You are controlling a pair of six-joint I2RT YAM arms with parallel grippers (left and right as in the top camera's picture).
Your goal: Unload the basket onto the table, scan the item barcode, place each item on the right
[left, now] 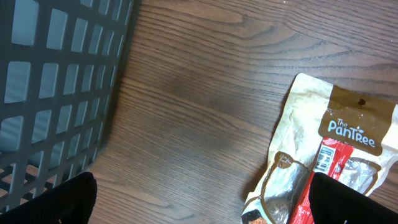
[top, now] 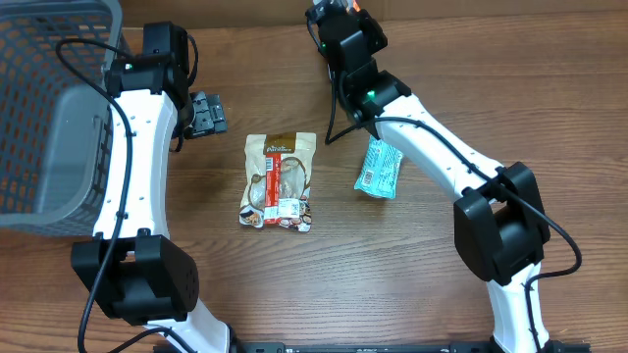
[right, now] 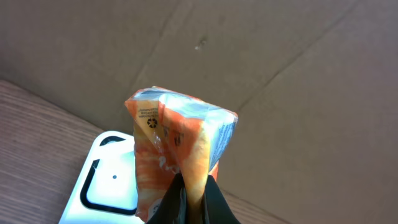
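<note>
The step in hand is showing the item to the reader. The right pincer (right: 189,200) is pressed together on the lower edge of an orange packet (right: 180,143) and holds it in the air, clear of the bench (top: 392,284). A white scanner (right: 107,183) with a black-outlined window sits just to the left of this pincer's fingertips, partly hidden behind the packet's lower part.

The packet's long axis runs straight out from the fingertips. Its free, creased end points away from the pincer towards a cardboard wall (right: 298,81). A recycling mark and small print show on the face turned to the wrist camera, but no barcode can be made out there.

As I judge it, the next move calls for a roll of the wrist and a short shift leftward. That would bring the face bearing the code square to the scanner window, with the pinch kept firm so the thin film does not slip.

The left pincer (top: 208,114) is spread wide and holds nothing. A basket (top: 59,108) stands on its outer side, and a brown snack pouch (top: 280,181) lies just beyond its inner finger. A teal packet (top: 379,168) lies under the right arm, well behind the right pincer.
</note>
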